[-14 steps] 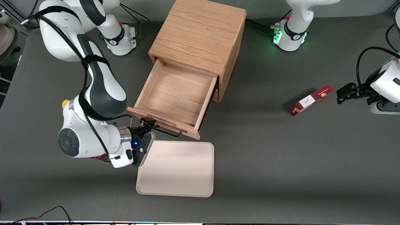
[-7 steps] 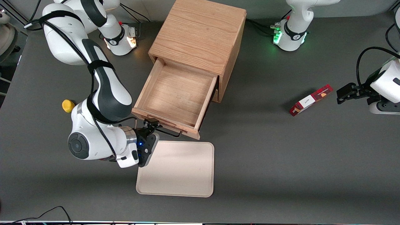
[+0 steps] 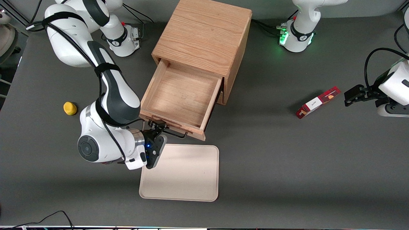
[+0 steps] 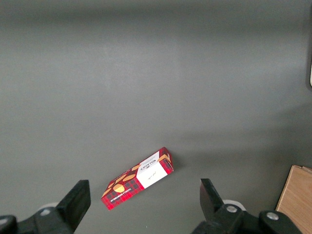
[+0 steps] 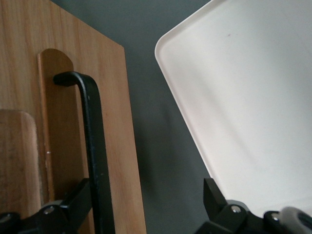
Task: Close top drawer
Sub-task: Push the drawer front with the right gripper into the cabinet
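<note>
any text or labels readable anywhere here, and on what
Red box: print on its white label, too blurred to read.
Cabinet, top drawer, tray: no text.
Gripper, at the top drawer's black handle: no markings visible.

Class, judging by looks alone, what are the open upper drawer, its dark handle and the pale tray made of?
Top drawer: light oak-like wood with visible grain, matte. Black wire handle: probably painted metal rod, smooth, slight sheen. Beige rounded tray: plastic or moulded fibre, matte; unclear which. The gripper sits at the handle.
</note>
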Available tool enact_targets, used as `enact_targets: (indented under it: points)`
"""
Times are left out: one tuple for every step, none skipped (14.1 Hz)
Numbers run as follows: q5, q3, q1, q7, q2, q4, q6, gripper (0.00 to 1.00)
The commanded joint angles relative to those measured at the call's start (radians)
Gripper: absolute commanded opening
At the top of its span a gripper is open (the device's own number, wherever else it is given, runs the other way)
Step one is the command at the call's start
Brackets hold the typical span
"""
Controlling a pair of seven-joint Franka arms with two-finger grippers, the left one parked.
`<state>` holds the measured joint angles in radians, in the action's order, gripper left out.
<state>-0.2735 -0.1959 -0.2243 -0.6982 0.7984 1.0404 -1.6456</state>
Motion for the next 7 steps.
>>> enact_targets:
  points:
    - [-0.03, -0.014, -0.003, -0.01, -0.102, 0.147, -0.033, 1.0]
    - [-0.03, -0.014, -0.004, -0.01, -0.123, 0.179, -0.049, 1.0]
    - [-0.032, -0.02, -0.004, -0.01, -0.146, 0.212, -0.065, 1.0]
    - [-0.032, -0.03, -0.003, -0.01, -0.165, 0.248, -0.086, 1.0]
    - [-0.033, -0.031, -0.003, -0.009, -0.183, 0.28, -0.106, 1.0]
    - [-0.033, -0.036, -0.003, -0.006, -0.2, 0.314, -0.126, 1.0]
    - [-0.035, -0.049, 0.0, 0.006, -0.214, 0.343, -0.143, 1.0]
